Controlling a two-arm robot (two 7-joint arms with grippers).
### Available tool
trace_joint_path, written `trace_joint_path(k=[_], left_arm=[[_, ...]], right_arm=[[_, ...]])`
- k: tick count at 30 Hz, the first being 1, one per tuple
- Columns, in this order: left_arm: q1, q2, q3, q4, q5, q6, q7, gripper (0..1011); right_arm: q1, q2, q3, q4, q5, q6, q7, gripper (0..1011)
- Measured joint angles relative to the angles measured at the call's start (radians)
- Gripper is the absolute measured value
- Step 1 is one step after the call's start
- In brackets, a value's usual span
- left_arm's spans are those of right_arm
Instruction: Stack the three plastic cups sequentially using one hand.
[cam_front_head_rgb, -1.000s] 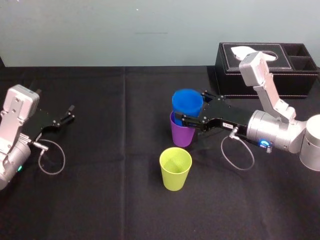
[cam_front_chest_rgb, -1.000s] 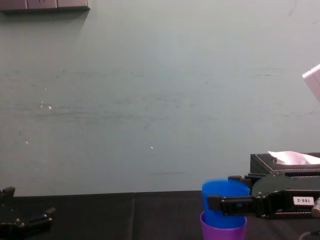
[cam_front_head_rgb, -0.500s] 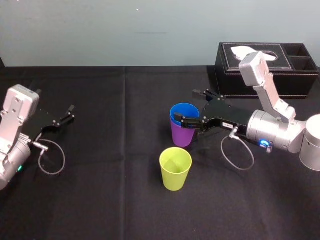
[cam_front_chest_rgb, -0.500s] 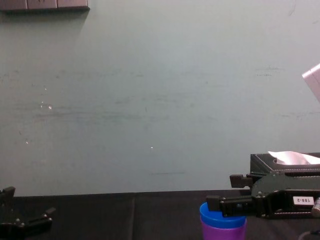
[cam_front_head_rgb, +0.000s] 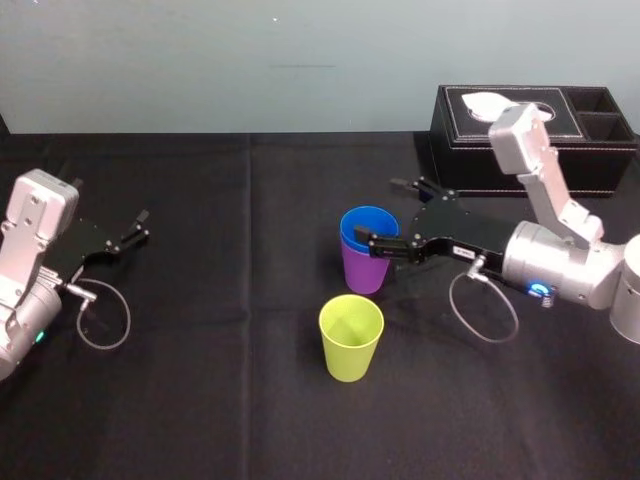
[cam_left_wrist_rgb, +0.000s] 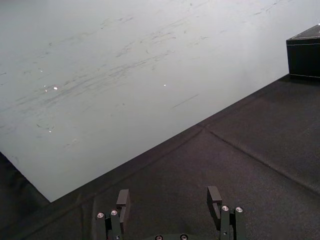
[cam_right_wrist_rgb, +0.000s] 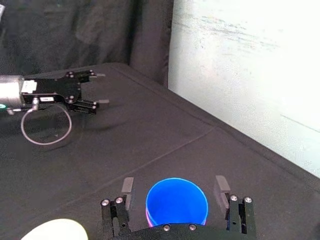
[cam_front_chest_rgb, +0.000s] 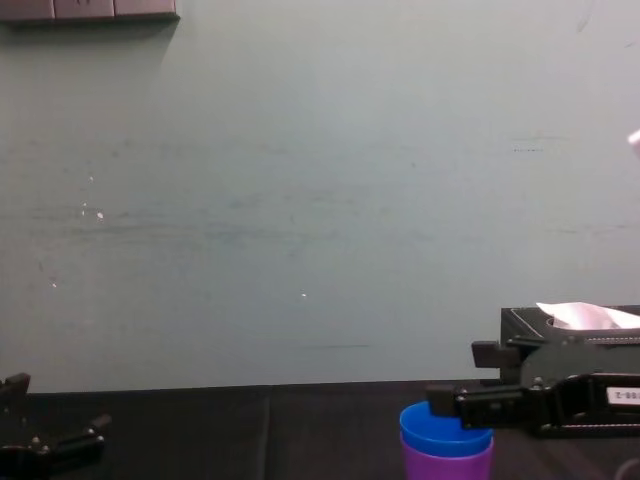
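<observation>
The blue cup (cam_front_head_rgb: 368, 224) sits nested inside the purple cup (cam_front_head_rgb: 363, 271) at the middle of the black table. In the chest view the blue cup (cam_front_chest_rgb: 441, 430) rises just above the purple rim (cam_front_chest_rgb: 446, 462). The yellow-green cup (cam_front_head_rgb: 351, 337) stands alone, nearer to me. My right gripper (cam_front_head_rgb: 377, 211) is open, its fingers (cam_right_wrist_rgb: 127, 188) standing either side of the blue cup (cam_right_wrist_rgb: 176, 202) with gaps on both sides. The left gripper (cam_front_head_rgb: 135, 228) rests open at the far left, holding nothing (cam_left_wrist_rgb: 168, 197).
A black tissue box (cam_front_head_rgb: 530, 135) stands at the back right, behind the right arm. A cable loop (cam_front_head_rgb: 484, 310) hangs under the right wrist. Black cloth covers the table up to the pale wall.
The blue cup has dropped from above into the purple cup. My right gripper let go of it, opened, and drew back slightly to the right. The left arm has not moved.
</observation>
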Motion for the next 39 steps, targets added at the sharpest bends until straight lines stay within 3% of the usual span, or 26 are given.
trace_joint_path(k=[9,19,30,39], left_arm=[[0.0,0.0,0.0,0.0,0.0,0.0,0.0,1011],[0.0,0.0,0.0,0.0,0.0,0.0,0.0,1012],[0.0,0.0,0.0,0.0,0.0,0.0,0.0,1011],[0.0,0.0,0.0,0.0,0.0,0.0,0.0,1011]], right_arm=[[-0.077,0.076,0.046,-0.089,0.046,-0.03,0.022,1000],[-0.22,0.176,0.09,-0.205,0.106,-0.077,0.052,1000],[-0.312,0.224,0.098,-0.257,0.119,-0.113,0.064,1000],[-0.328,0.226,0.078,-0.231,0.092,-0.121,0.072,1000]])
